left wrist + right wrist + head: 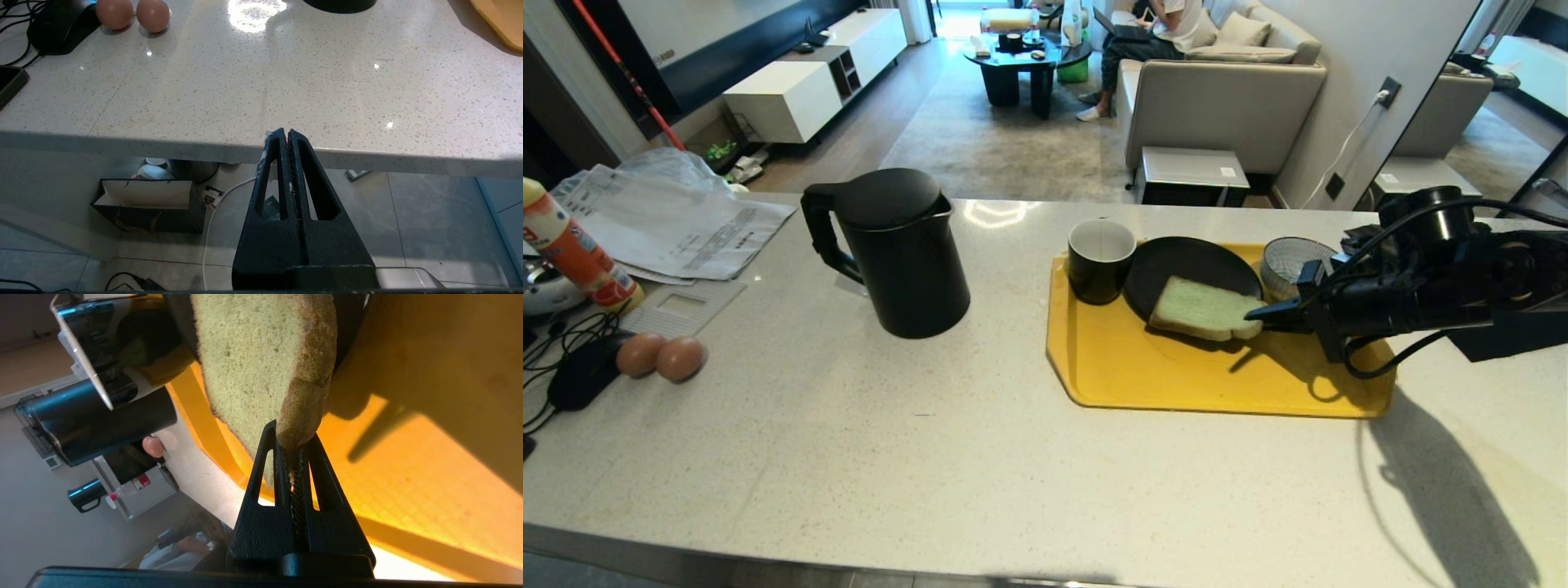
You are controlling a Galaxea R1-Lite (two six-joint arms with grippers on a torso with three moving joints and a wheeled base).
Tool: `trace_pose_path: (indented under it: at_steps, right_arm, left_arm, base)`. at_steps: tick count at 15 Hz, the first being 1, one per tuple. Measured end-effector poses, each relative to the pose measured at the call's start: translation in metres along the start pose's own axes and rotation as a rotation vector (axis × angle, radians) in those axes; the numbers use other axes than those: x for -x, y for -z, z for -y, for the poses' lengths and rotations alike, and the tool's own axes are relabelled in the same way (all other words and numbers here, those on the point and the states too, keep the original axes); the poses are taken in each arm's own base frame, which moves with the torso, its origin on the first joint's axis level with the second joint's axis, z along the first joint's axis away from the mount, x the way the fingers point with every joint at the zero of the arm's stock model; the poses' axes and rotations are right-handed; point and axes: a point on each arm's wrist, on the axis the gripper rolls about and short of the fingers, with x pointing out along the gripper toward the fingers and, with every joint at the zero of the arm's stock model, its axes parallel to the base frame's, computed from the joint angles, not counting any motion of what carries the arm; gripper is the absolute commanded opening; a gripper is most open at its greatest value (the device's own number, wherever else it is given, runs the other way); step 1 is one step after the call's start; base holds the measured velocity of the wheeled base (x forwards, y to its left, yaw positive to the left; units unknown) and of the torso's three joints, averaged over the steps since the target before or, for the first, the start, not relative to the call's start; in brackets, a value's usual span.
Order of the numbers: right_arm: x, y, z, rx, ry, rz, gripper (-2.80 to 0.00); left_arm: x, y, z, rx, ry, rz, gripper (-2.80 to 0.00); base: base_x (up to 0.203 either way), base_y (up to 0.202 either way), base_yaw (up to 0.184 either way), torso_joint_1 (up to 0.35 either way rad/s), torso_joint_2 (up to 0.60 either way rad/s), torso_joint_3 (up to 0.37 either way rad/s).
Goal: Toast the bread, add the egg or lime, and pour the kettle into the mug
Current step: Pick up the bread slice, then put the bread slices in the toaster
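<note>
Here the right tool (pixel 1262 314) is pinched tight on the near-right corner of the thick square slice of pale green bread with a brown crust (pixel 1205 309), its fingers squeezing the crust, as the right wrist view shows (pixel 300 428). The slice extends away from the tool toward the robot's left, mostly on the round matte black plate (pixel 1188 261) on the flat yellow plastic tray (pixel 1176 376), so any lift will probably carry it by that one corner and it may sag. The right arm is plainly the nearer one. The glossy black mug with a white inside (pixel 1100 261) stands at the tray's far left corner, and the tall matte black kettle (pixel 894 249) stands well to the left on the pale speckled worktop (pixel 931 457). The left tool (pixel 284 141) hangs closed and empty just in front of the worktop's front edge.
</note>
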Motion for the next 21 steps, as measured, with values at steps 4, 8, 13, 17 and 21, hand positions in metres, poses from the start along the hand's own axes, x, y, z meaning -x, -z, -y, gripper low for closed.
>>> trace_pose_path:
  at_steps: [4,8,13,17,21]
  right_arm:
    - [0.019,0.012,-0.012,0.026,-0.024,0.016,-2.8]
    - [0.053,0.038,-0.037,0.069,-0.065,0.017,-2.8]
    - [0.118,0.084,-0.083,0.159,-0.163,0.006,-2.8]
    - [0.172,0.123,-0.105,0.275,-0.233,0.05,-2.8]
    - [0.216,0.156,-0.111,0.462,-0.184,0.135,-2.8]
  left_arm:
    - [0.0,0.0,0.0,0.001,0.0,0.0,-2.8]
    - [0.0,0.0,0.0,0.0,0.0,0.0,-2.8]
    - [0.0,0.0,0.0,0.0,0.0,0.0,-2.8]
    - [0.0,0.0,0.0,0.001,0.0,0.0,-2.8]
    - [0.0,0.0,0.0,0.001,0.0,0.0,-2.8]
  base:
    - [0.0,0.0,0.0,0.0,0.0,0.0]
    - [0.0,0.0,0.0,0.0,0.0,0.0]
    - [0.0,0.0,0.0,0.0,0.0,0.0]
    - [0.0,0.0,0.0,0.0,0.0,0.0]
    - [0.0,0.0,0.0,0.0,0.0,0.0]
